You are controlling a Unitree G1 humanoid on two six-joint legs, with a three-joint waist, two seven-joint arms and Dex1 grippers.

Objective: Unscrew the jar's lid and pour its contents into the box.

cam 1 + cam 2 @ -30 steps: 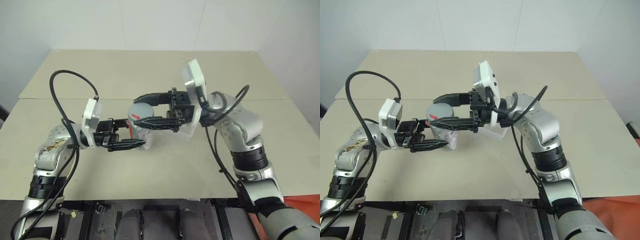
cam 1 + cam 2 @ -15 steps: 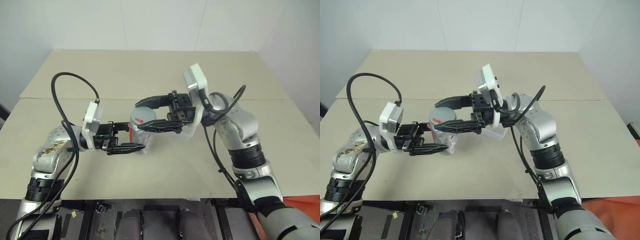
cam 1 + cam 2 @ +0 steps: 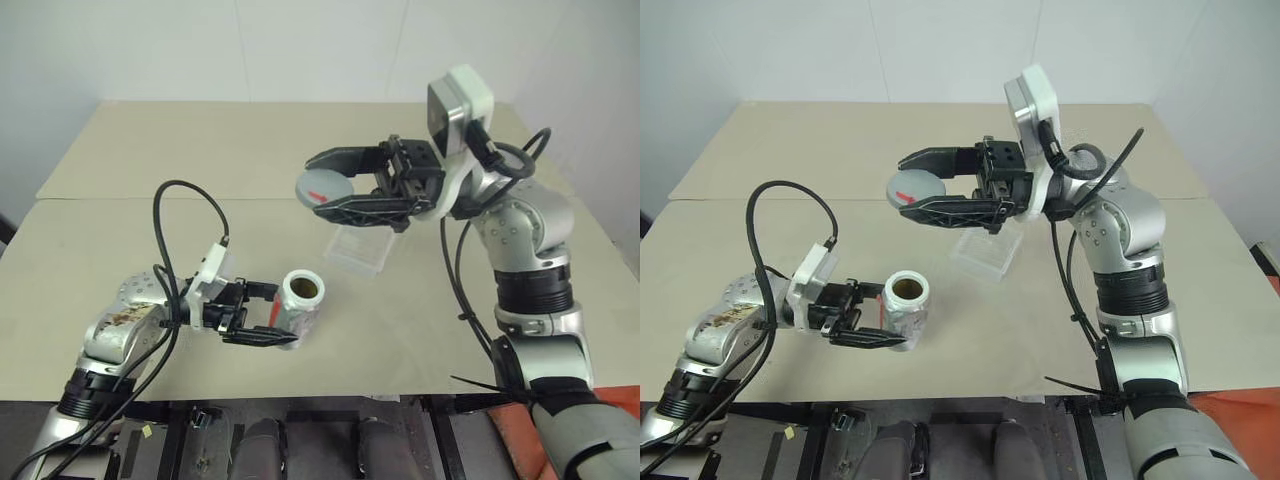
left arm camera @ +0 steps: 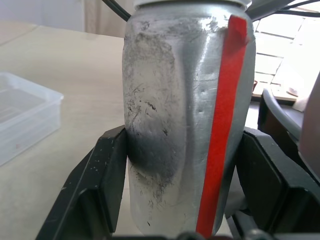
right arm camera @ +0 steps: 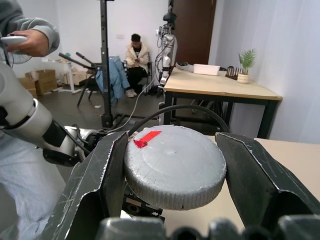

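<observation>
The silver-grey jar with a red stripe stands upright and uncapped near the table's front left, and brown contents show in its open mouth. My left gripper is shut on the jar's body; in the left wrist view the jar sits between both black fingers. My right gripper is raised above the table's middle, shut on the round grey lid with its red mark; the lid also fills the gap between the fingers in the right wrist view. The clear plastic box lies on the table below the right gripper.
The beige table has a seam running across its middle. A black cable loops over my left arm. The right wrist view looks past the table at a wooden desk, a seated person and a person's hand holding a controller.
The lid has come off the jar. My right gripper lifted it up and to the right, while my left gripper carried the open jar down toward the table's front.
</observation>
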